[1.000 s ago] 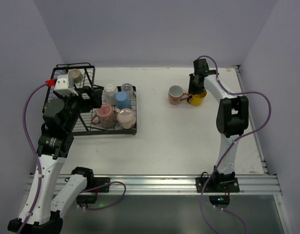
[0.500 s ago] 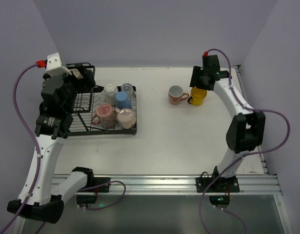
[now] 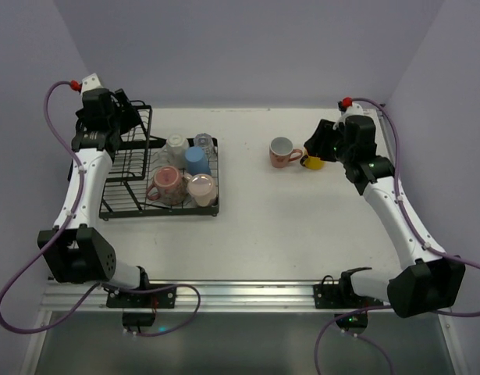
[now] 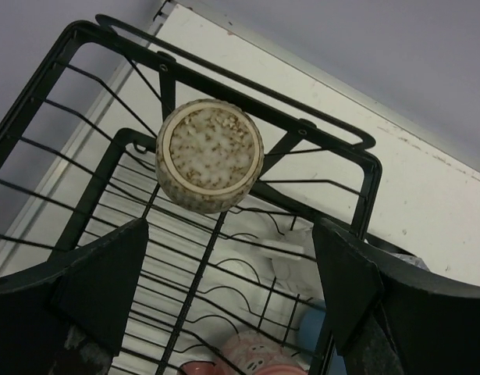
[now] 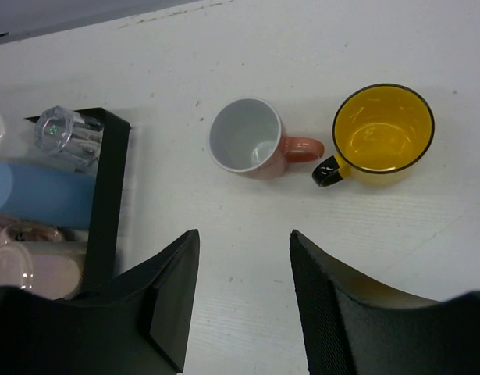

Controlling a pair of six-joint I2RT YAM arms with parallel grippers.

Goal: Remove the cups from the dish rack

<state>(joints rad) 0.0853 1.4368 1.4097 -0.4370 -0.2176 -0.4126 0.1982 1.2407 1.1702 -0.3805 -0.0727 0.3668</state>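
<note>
Your white table (image 3: 302,226) sits between lilac walls (image 3: 247,47). The dish rack (image 3: 177,212) stands far left, with five cups (image 3: 197,160) on its tray and a beige cup (image 4: 210,166) in its basket. A pink mug (image 5: 247,138) and a yellow mug (image 5: 382,133) stand side by side, just right of centre. Your left gripper (image 4: 232,242) hangs over the basket, fingers spread and empty. Your right gripper (image 5: 243,238) hovers near the two mugs, fingers parted and empty.

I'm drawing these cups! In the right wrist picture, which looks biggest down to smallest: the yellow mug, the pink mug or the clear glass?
1. yellow ceramic mug with a black handle, biggest.
2. pink mug with a white inside, a little smaller.
3. clear faceted glass cup, smallest; it is seen at a slant, so that is less sure.
</note>
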